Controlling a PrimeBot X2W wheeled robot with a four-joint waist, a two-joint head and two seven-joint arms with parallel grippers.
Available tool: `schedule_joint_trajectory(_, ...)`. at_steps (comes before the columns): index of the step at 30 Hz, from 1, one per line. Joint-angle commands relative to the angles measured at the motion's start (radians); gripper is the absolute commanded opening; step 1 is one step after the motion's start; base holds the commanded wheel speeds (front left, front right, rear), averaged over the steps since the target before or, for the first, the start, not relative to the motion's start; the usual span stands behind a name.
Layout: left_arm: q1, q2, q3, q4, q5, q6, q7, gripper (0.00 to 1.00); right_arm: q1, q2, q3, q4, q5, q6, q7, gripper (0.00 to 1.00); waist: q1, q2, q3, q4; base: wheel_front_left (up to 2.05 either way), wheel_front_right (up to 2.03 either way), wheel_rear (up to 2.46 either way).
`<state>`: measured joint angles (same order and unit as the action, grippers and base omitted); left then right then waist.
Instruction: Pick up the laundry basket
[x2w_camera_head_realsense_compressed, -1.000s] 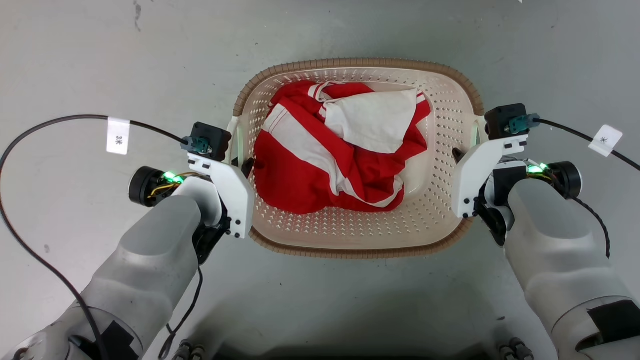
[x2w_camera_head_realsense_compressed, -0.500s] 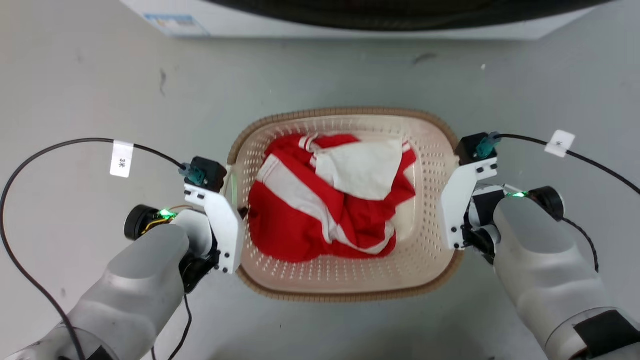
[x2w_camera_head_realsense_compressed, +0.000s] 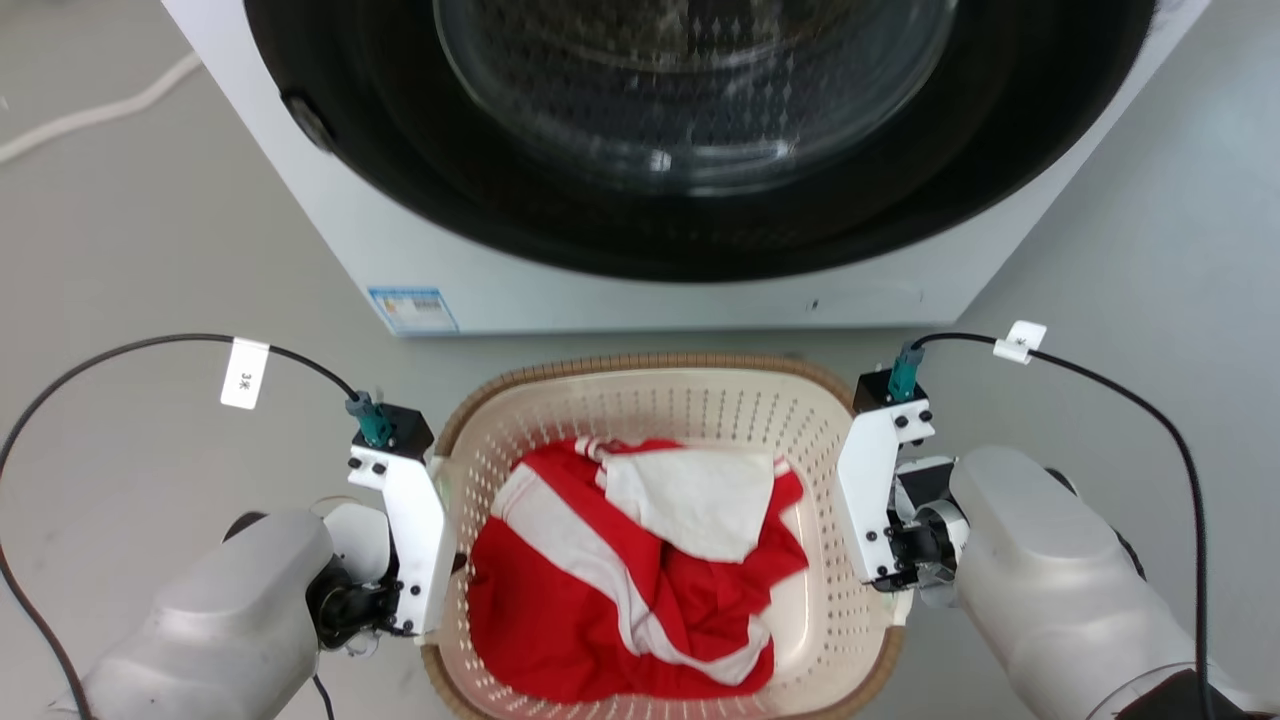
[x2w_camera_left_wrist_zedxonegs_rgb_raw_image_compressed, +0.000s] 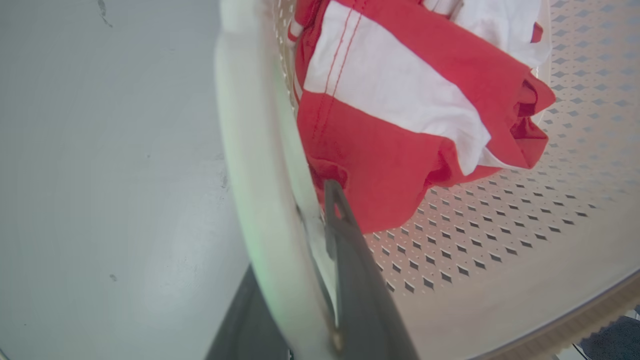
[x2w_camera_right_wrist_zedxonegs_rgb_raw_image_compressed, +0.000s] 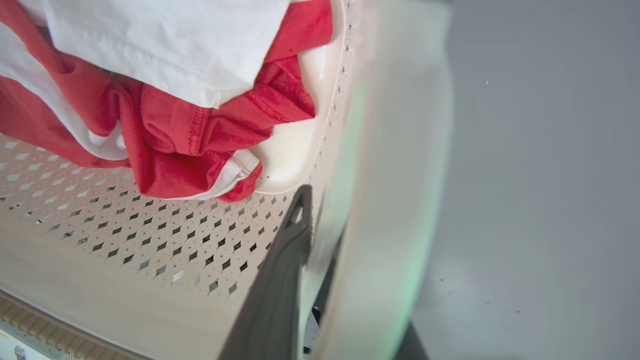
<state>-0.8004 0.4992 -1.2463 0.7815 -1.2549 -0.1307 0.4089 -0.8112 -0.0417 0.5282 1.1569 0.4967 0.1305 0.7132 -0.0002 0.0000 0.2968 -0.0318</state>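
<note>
The laundry basket (x2w_camera_head_realsense_compressed: 690, 405) is cream with perforated walls and a brown woven-look rim, and sits low in the head view between my two arms. A crumpled red and white garment (x2w_camera_head_realsense_compressed: 620, 590) lies inside it. My left gripper (x2w_camera_left_wrist_zedxonegs_rgb_raw_image_compressed: 300, 215) is shut on the basket's white left handle (x2w_camera_left_wrist_zedxonegs_rgb_raw_image_compressed: 250, 150), one dark finger inside the wall and one outside. My right gripper (x2w_camera_right_wrist_zedxonegs_rgb_raw_image_compressed: 340, 220) is shut the same way on the white right handle (x2w_camera_right_wrist_zedxonegs_rgb_raw_image_compressed: 400, 150). In the head view the white wrist brackets hide most of the fingers.
A white washing machine (x2w_camera_head_realsense_compressed: 420, 250) with a dark round glass door (x2w_camera_head_realsense_compressed: 700, 120) stands right behind the basket, close to its far rim. Grey floor lies to both sides. A pale cable (x2w_camera_head_realsense_compressed: 90, 105) runs across the floor at the far left.
The head camera has swung up and forward, bringing the washing machine into view. The basket and both arms now sit lower in the picture. Both grippers keep their hold on the handles.
</note>
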Motion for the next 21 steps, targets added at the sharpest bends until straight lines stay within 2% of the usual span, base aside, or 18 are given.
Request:
schedule_joint_trajectory(1,0.018,0.029,-0.009,-0.010,-0.014,0.000,0.033,0.00,0.014,-0.015,0.007,0.007,0.015,0.000,0.031,0.00,0.0002,0.0000,-0.118,-0.017,0.00,0.00,0.00)
schedule_joint_trajectory(10,0.011,0.058,-0.025,-0.053,-0.076,0.000,0.222,0.00,0.001,-0.017,0.045,0.027,0.074,0.000,0.131,0.00,0.0002,0.0000,-0.248,-0.014,0.00,0.00,0.00)
schedule_joint_trajectory(21,0.050,0.030,-0.032,-0.010,-0.104,0.000,0.355,0.00,0.037,-0.018,0.101,0.028,0.105,0.000,0.185,0.00,0.0002,0.0000,-0.330,-0.019,0.00,0.00,0.00)
